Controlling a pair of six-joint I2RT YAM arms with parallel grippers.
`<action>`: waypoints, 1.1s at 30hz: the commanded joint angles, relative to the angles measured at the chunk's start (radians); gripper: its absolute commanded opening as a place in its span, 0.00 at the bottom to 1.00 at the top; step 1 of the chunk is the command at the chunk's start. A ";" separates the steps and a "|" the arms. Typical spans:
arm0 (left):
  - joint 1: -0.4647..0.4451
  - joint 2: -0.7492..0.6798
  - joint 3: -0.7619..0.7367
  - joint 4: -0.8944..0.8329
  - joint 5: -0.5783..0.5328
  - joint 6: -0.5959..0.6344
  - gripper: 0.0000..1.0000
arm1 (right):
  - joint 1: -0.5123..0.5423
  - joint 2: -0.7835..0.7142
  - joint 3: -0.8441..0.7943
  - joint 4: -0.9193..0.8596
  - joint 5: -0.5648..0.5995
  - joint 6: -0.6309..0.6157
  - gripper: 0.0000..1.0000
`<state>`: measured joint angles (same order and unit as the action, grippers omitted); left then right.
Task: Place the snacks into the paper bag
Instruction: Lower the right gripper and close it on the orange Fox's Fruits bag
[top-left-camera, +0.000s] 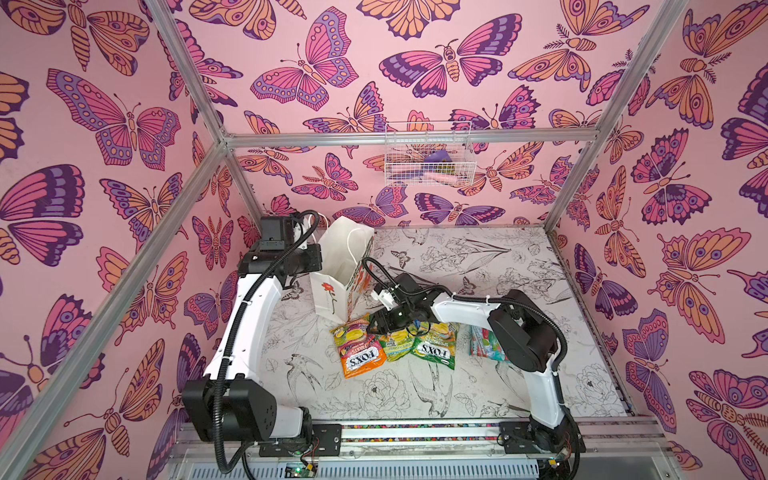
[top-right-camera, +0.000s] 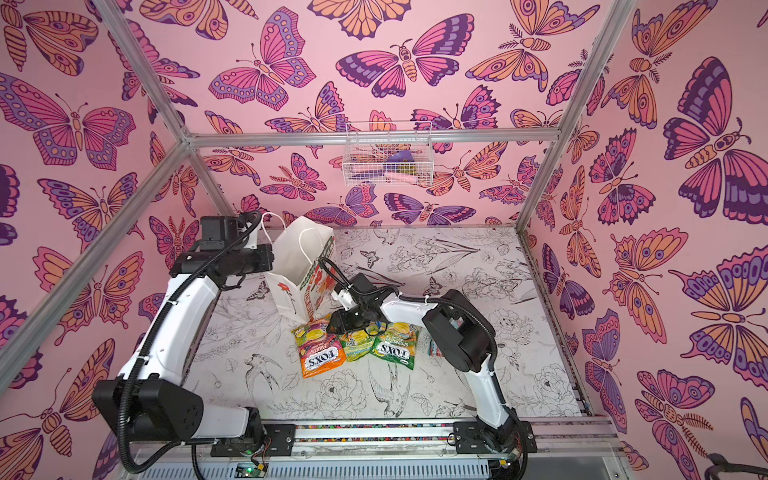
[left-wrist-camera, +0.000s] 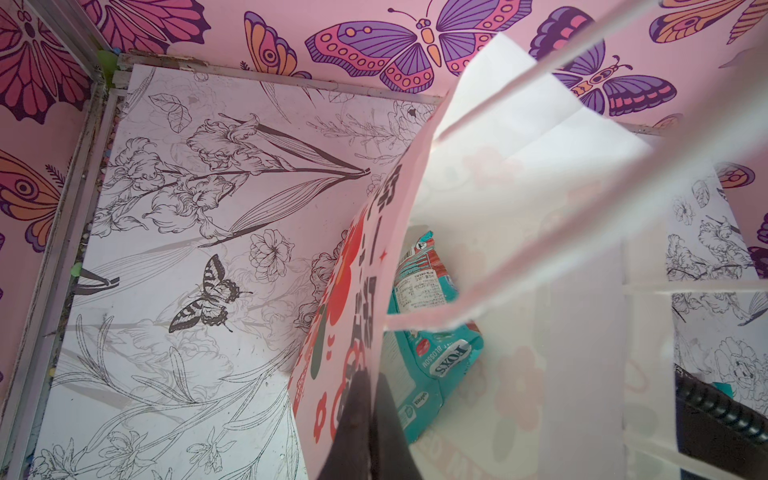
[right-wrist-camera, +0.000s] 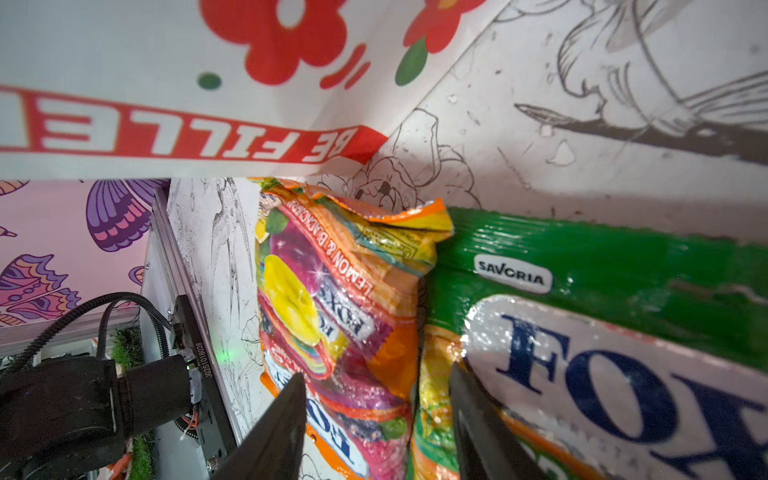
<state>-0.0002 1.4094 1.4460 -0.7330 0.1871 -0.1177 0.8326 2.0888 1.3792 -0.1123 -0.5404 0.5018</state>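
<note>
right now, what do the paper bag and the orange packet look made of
paper bag: matte white paper, seemingly; sharp creases, print showing faintly through its walls. orange packet: probably glossy plastic film; bright glints and crinkles.

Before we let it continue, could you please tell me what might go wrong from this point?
1. The right gripper holds its jaws open astride the seam where the orange packet and green packet meet; it may pinch both, or slip on glossy film.
2. The left gripper pinches only one wall of the paper bag; a cord handle crosses its mouth and could snag a dropped packet.
</note>
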 joint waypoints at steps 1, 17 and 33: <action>0.006 -0.003 -0.012 0.006 0.011 -0.012 0.00 | 0.014 0.028 0.009 0.016 0.007 0.018 0.56; 0.005 -0.002 -0.012 0.006 0.012 -0.013 0.00 | 0.037 0.064 0.010 0.073 0.004 0.060 0.51; 0.006 -0.003 -0.012 0.006 0.011 -0.010 0.00 | 0.039 0.062 -0.003 0.097 -0.004 0.081 0.22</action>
<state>-0.0002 1.4094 1.4456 -0.7330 0.1871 -0.1173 0.8616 2.1349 1.3792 -0.0315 -0.5407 0.5766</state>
